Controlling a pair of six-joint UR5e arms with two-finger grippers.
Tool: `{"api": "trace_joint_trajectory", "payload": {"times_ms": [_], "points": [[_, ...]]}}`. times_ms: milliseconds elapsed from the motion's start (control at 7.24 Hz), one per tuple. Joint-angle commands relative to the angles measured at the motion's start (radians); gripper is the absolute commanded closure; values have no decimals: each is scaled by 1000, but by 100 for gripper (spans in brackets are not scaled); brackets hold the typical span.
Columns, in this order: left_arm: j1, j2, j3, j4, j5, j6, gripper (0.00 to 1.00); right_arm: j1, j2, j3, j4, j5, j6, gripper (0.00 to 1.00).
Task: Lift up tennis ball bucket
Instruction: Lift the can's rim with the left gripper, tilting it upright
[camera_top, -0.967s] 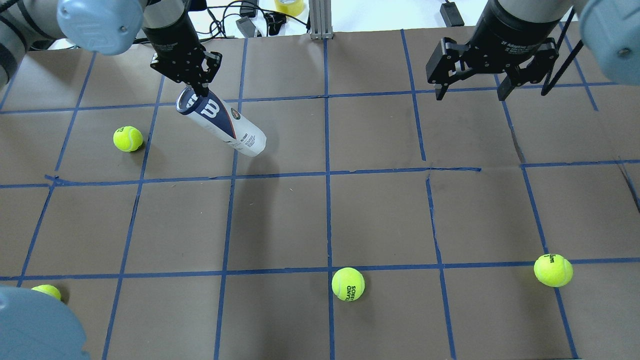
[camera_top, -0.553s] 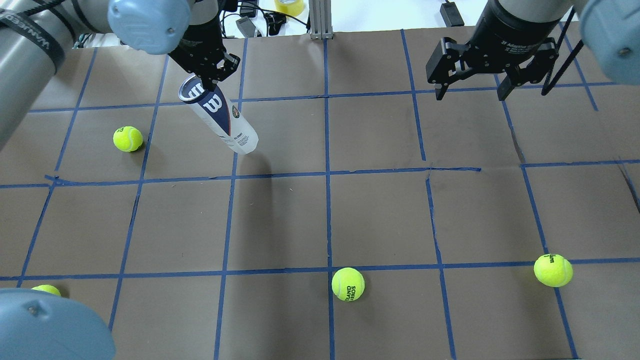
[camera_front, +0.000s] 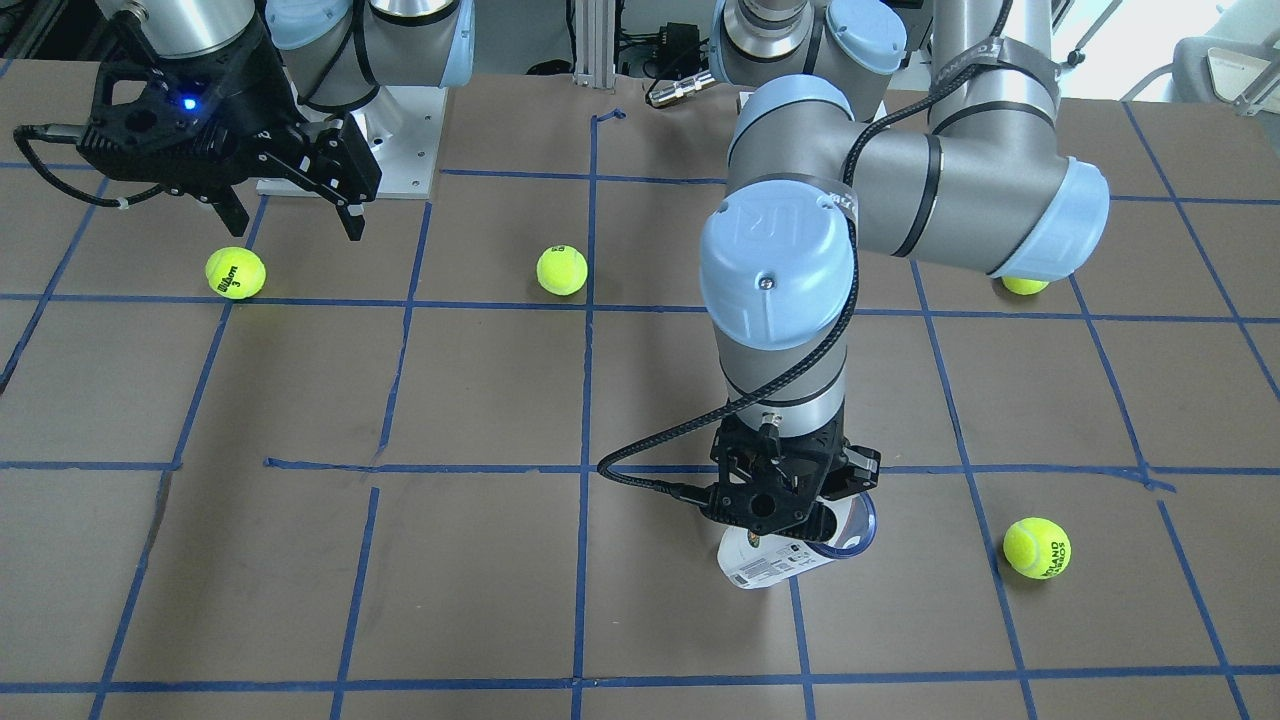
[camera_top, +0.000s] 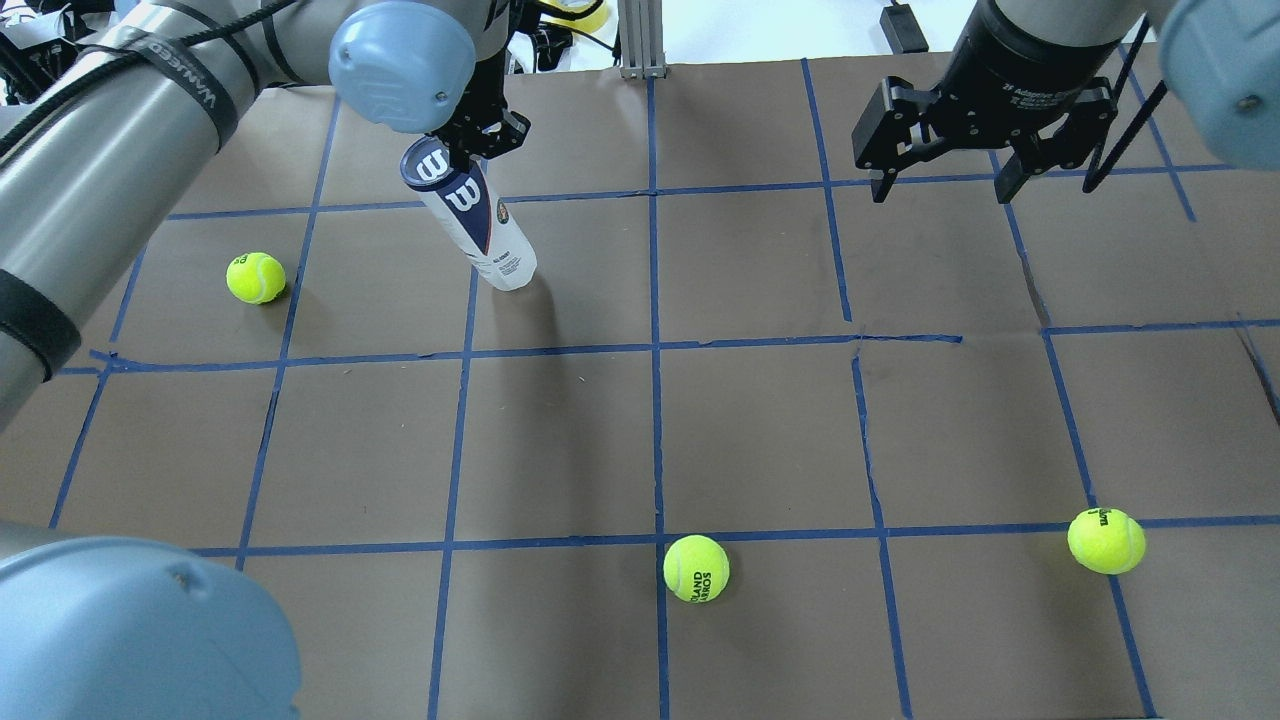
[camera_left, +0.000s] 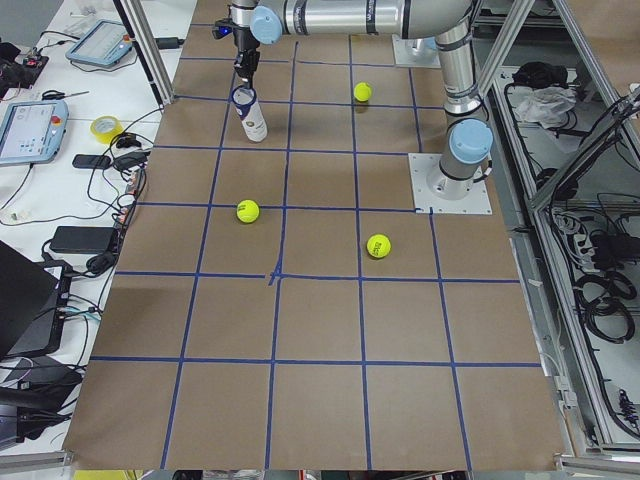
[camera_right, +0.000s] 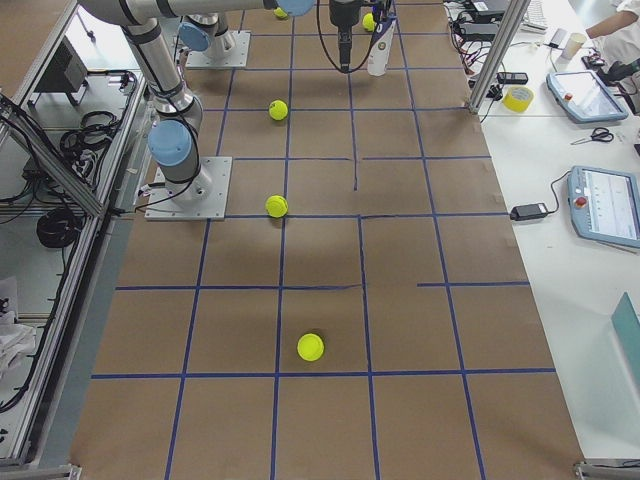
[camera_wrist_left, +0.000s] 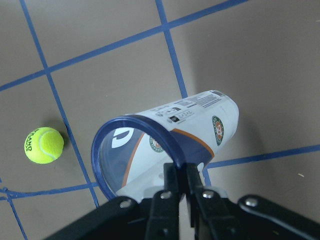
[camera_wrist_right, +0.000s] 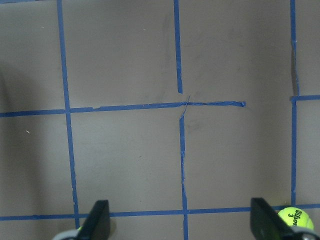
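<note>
The tennis ball bucket (camera_top: 470, 215) is a slim white and navy can with a big "W" and an open, dark blue rim. It stands tilted at the far left of the table, open end up. My left gripper (camera_top: 482, 142) is shut on its rim. In the left wrist view the fingers (camera_wrist_left: 172, 182) pinch the rim wall of the can (camera_wrist_left: 195, 120). The can also shows in the front view (camera_front: 765, 568) under the left gripper (camera_front: 800, 505). I cannot tell whether its lower end touches the table. My right gripper (camera_top: 935, 185) is open and empty at the far right.
Yellow-green tennis balls lie on the brown, blue-taped table (camera_top: 760, 430): one left of the can (camera_top: 256, 277), one front centre (camera_top: 696, 568), one front right (camera_top: 1106, 540). The left arm's elbow (camera_top: 140, 640) covers the front left corner. Cables and a tape roll lie beyond the far edge.
My left gripper has moved right and slightly away, with the can's rim in it. The can's top swung right and the can stands steeper than before. The right arm has not moved.
</note>
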Motion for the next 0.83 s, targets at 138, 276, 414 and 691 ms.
{"api": "trace_joint_trajectory", "payload": {"times_ms": [138,276,414,691], "points": [[-20,-9,0,7,12,-4,89,0,0,2,1,0,0,0],[-35,-8,-1,7,4,-5,48,0,0,2,1,0,0,0],[-40,1,-4,5,3,-5,25,0,0,2,1,0,0,0],[-58,30,-3,-2,6,-5,9,0,0,2,2,0,0,0]]}}
